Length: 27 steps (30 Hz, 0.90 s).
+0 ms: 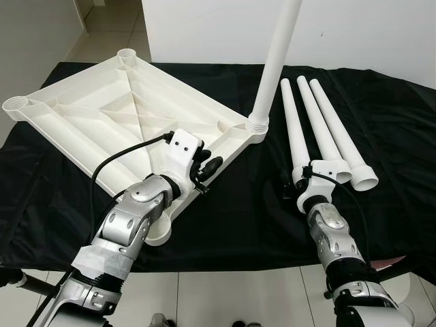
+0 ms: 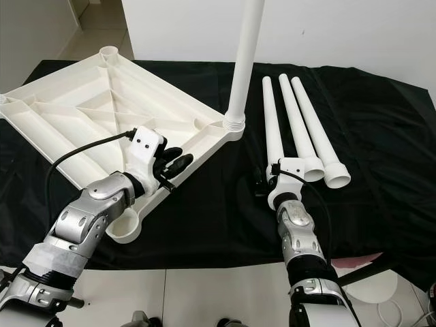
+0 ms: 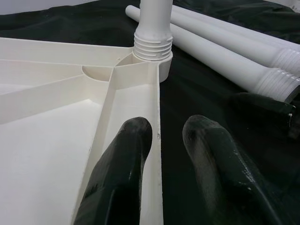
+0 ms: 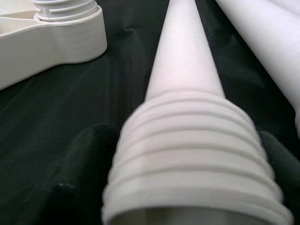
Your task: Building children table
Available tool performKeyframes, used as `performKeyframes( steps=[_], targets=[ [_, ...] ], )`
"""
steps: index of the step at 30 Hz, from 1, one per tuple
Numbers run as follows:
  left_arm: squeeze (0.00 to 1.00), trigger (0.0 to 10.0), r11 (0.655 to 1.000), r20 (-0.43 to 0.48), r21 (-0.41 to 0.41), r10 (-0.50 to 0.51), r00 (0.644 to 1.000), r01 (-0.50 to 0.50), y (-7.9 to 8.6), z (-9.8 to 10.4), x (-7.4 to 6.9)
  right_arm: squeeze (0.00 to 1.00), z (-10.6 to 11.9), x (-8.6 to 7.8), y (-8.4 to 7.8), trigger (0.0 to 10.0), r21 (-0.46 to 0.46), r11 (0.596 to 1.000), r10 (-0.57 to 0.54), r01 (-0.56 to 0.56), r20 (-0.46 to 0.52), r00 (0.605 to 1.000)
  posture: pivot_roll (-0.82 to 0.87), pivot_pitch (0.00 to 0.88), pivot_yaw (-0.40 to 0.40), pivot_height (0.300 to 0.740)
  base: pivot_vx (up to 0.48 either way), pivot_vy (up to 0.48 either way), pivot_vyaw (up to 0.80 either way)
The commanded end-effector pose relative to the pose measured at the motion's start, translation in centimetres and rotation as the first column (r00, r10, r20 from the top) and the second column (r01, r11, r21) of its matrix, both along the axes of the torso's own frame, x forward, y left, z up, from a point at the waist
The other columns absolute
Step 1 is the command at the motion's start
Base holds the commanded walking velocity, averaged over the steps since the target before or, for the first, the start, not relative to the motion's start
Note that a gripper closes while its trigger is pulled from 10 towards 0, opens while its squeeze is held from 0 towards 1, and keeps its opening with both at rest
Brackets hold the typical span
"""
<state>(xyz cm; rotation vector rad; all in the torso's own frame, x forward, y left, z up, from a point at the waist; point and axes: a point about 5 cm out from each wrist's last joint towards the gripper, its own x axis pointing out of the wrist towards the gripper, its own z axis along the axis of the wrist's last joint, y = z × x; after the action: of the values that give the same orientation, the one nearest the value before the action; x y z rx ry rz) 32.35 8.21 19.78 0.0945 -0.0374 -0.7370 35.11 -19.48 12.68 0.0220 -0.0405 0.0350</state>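
A white moulded plastic tabletop (image 1: 109, 116) is seen lying upside down on a black cloth (image 1: 245, 204), its underside crossed by raised ribs and its corners formed into round sockets. In the corner socket nearest the loose legs one smooth, tapering white leg (image 1: 276, 61) is stood upright, its threaded collar seated at the rim. Three more legs of the same matte plastic are laid side by side on the cloth to the right, narrow ends pointing away from the robot and ridged threaded ends towards it. The left gripper (image 1: 208, 167) is held at the tabletop's near edge with its glossy black fingers (image 3: 122, 173) slightly parted, one over the inner face of the rim wall and the other outside it above the cloth; contact cannot be judged. The right gripper (image 2: 267, 185) is set around the threaded end of the nearest loose leg (image 2: 274, 122), a finger on either side, apparently gripping it. No writing or label can be read.
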Motion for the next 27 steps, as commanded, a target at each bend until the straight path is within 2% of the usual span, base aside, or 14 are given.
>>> performKeyframes(
  steps=[1,12,13,14,15,16,22,24,26,27],
  targets=[
    [0.00,10.0,0.991,-0.013,0.018,-0.133,0.991,0.133,-0.6,-0.5,-0.6,0.00,-0.9,-0.3,-0.1,0.0,0.045,0.999,-0.003,0.005,-0.026,1.000,0.06,0.100,-0.003,0.740,0.000,0.000,0.00],
    [0.00,10.0,0.991,0.000,0.023,-0.135,0.991,0.135,-0.7,-0.7,-0.7,0.00,-1.3,-0.9,-0.6,0.0,0.061,0.997,-0.048,0.048,-0.005,0.999,0.06,0.065,-0.002,0.740,0.000,0.000,0.00],
    [0.00,10.0,0.991,-0.001,0.021,-0.129,0.992,0.129,-0.7,-0.8,-0.7,0.00,-1.2,-1.0,-0.7,0.0,0.030,0.998,-0.060,0.059,0.016,0.998,0.06,0.056,-0.001,0.740,0.000,0.000,0.00],
    [0.00,10.0,0.992,-0.002,0.019,-0.126,0.992,0.126,-0.6,-0.9,-0.7,0.00,-1.2,-1.1,-0.7,7.9,0.015,0.997,-0.074,0.074,0.027,0.997,0.06,0.051,0.002,0.740,0.000,0.000,0.00],
    [0.00,10.0,0.992,-0.002,0.019,-0.126,0.992,0.126,-0.6,-0.9,-0.7,0.00,-1.2,-1.1,-0.7,7.9,0.015,0.997,-0.074,0.074,0.027,0.997,0.06,0.051,0.002,0.740,0.000,0.000,0.00],
    [0.00,10.0,0.992,-0.002,0.017,-0.125,0.992,0.125,-0.6,-0.9,-0.7,0.00,-1.2,-1.2,-0.8,10.0,0.007,0.996,-0.084,0.084,0.034,0.996,0.06,0.051,0.002,0.740,0.000,0.000,0.00],
    [0.00,10.0,0.990,-0.011,0.006,-0.142,0.990,0.142,-0.5,-0.7,-0.6,0.00,1.2,-1.7,-0.1,10.0,0.023,0.997,-0.074,0.071,0.224,0.972,0.06,0.044,0.008,0.740,0.000,0.000,0.00],
    [0.00,10.0,0.989,-0.014,0.004,-0.145,0.989,0.145,-0.5,-0.7,-0.5,0.00,1.6,-1.7,0.0,10.0,0.029,0.998,-0.066,0.061,0.244,0.967,0.06,0.044,0.008,0.740,0.000,0.000,0.00],
    [0.00,10.0,0.987,-0.026,-0.023,-0.163,0.986,0.162,-0.1,-0.3,-0.4,0.00,3.3,-1.8,0.6,10.0,0.011,0.999,-0.035,0.033,0.333,0.942,0.05,0.039,0.013,0.740,0.000,0.000,0.00],
    [0.00,10.0,0.982,-0.031,-0.046,-0.185,0.982,0.184,0.2,0.3,-0.2,0.00,4.9,-2.0,1.2,10.0,-0.009,1.000,0.003,0.000,0.414,0.910,0.05,0.039,0.013,0.740,0.000,0.000,0.00]
  ],
)
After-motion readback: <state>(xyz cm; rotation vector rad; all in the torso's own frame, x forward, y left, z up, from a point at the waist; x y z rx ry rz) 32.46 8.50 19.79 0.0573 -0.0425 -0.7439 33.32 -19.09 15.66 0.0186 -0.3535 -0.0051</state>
